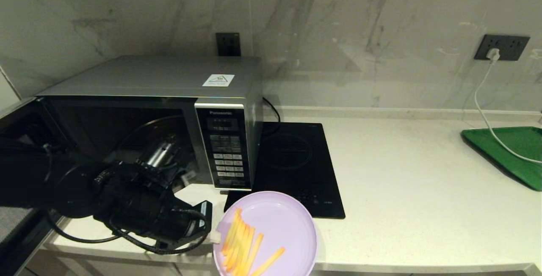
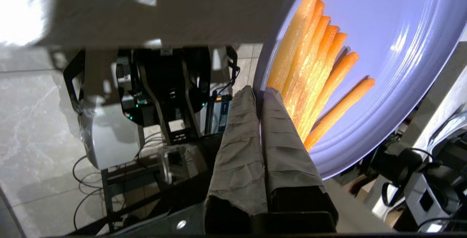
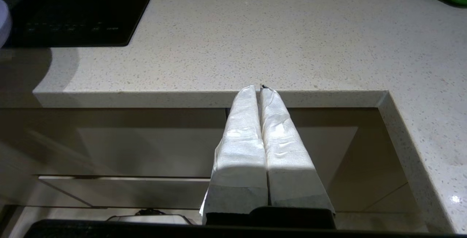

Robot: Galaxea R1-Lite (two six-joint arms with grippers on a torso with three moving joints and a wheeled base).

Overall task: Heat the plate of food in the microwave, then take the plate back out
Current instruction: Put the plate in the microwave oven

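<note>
**Plate of food held at the tabletop edge**

Plate of food (image 1: 271,229) overhangs the tabletop (image 1: 402,191) before the open microwave (image 1: 169,111). Your left hand (image 1: 214,235) pinches its rim; tilt it and fries may slide off. Right hand (image 3: 259,92) idles clenched, empty.

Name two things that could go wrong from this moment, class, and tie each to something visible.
1. The left claw pinches only the rim of the plate of food, which hangs partly past the counter edge; with that one-sided hold it could tilt, and the fries could slide off.

2. The microwave door stands open beside the left arm, and the induction hob lies close behind the plate, so a swing might clip either.
</note>
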